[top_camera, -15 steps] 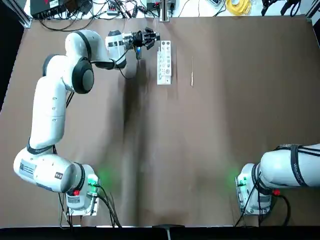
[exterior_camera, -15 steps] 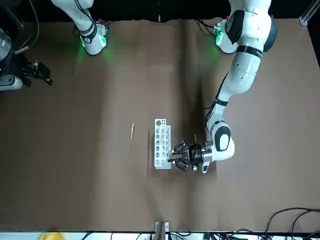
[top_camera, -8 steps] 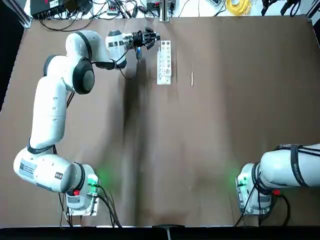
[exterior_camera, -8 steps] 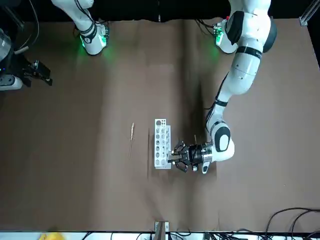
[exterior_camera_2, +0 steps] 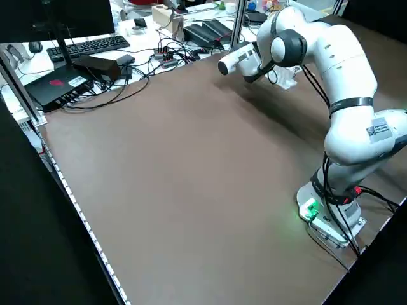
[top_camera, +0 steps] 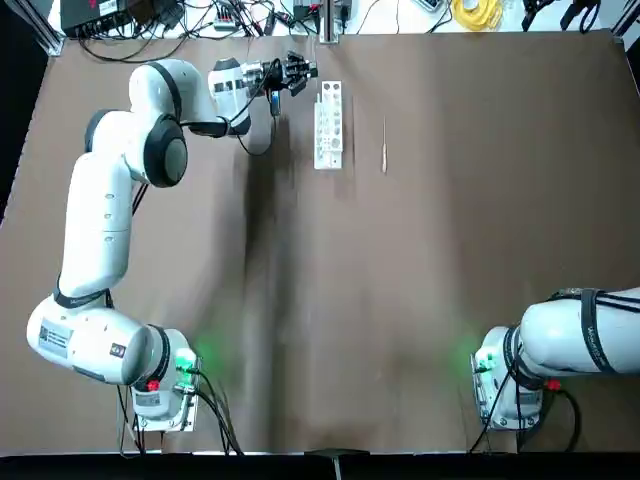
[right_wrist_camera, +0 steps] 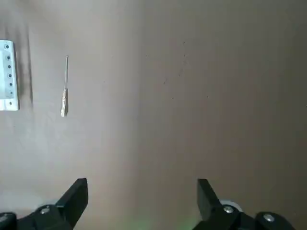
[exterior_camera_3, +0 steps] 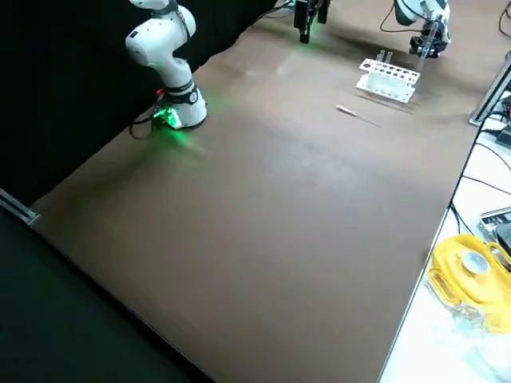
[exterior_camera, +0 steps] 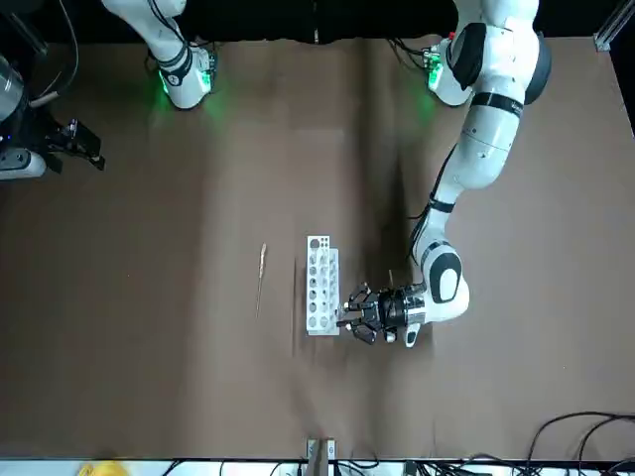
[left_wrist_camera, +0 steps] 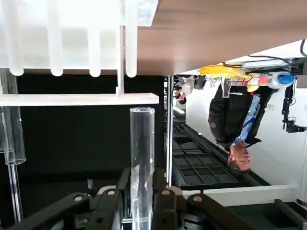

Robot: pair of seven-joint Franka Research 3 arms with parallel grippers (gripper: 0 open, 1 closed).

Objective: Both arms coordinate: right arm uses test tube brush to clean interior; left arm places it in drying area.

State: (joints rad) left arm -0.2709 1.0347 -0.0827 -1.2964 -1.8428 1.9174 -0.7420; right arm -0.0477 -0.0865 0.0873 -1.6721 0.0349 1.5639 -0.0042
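My left gripper (top_camera: 297,71) is at the far end of the table, just beside the end of the white drying rack (top_camera: 328,124). It is shut on a clear test tube (left_wrist_camera: 142,158), which sticks out straight between the fingers (left_wrist_camera: 162,206); in the left wrist view the tube's open end stops short of the rack (left_wrist_camera: 72,98). The thin pale test tube brush (top_camera: 384,143) lies flat on the table on the rack's other side, and nothing touches it. My right gripper (right_wrist_camera: 142,203) hangs open and empty, parked far back by its base (exterior_camera: 74,144).
Other clear tubes (left_wrist_camera: 12,124) stand in the rack. Cables and equipment (top_camera: 180,15) lie beyond the table's far edge, and a yellow object (exterior_camera_3: 467,267) sits off the side. A person (left_wrist_camera: 235,129) stands in the room behind.
My left gripper, still holding the tube, has shifted slightly away from the rack's end, toward the table's far edge. The right arm, brush and rack have not moved.
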